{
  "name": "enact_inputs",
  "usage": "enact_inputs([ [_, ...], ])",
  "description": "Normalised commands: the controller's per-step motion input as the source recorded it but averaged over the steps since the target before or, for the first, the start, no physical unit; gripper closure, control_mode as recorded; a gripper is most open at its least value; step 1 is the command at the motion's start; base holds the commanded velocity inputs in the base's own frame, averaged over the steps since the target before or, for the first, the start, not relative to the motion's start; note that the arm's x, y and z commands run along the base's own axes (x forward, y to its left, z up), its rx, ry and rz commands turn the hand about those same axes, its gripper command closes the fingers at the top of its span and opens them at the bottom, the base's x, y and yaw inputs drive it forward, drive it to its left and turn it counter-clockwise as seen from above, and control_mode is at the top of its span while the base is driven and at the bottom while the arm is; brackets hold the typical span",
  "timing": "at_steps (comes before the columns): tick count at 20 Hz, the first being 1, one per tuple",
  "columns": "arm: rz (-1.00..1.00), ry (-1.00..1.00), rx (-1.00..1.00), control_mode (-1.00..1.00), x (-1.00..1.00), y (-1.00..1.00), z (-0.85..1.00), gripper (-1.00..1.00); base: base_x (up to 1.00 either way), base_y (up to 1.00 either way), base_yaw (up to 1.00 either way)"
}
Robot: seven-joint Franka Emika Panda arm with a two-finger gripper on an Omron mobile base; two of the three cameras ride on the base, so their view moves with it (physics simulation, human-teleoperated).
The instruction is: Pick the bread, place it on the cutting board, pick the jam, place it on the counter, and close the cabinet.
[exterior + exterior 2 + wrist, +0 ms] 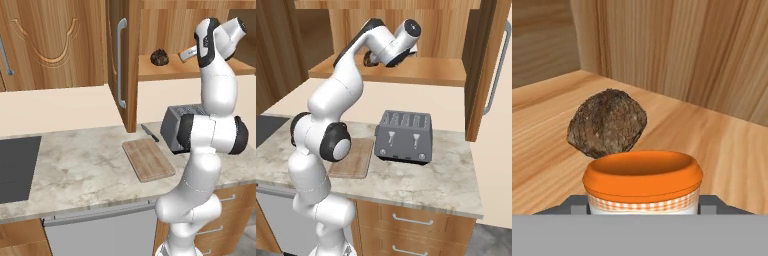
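Item: jam (643, 182), small rigid jar on the cabinet (165, 70) shelf, just before the bread (607, 122). Likely light, slick-sided. Your tool (643, 209) pinches its body below the lid; hold there.

The arm (331, 105) reaches up into the open cabinet (406, 70) (toaster (403, 136) beside the cutting board (356, 160)).

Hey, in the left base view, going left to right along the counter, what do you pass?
Black cooktop → cutting board → toaster, partly behind the arm. A knife lies just behind the board.
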Motion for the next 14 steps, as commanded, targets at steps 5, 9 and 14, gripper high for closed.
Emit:
enact_inputs([
  [5, -0.01, -0.08, 0.0, -1.0, -0.44, 0.0, -0.05, 1.0, 0.0, 0.0, 0.0],
  [9, -0.03, -0.1, 0.0, -1.0, -0.48, 0.0, -0.06, 1.0, 0.0, 0.0, 0.0],
  [14, -0.06, -0.09, 0.0, -1.0, -0.57, 0.0, -0.06, 1.0, 0.0, 0.0, 0.0],
])
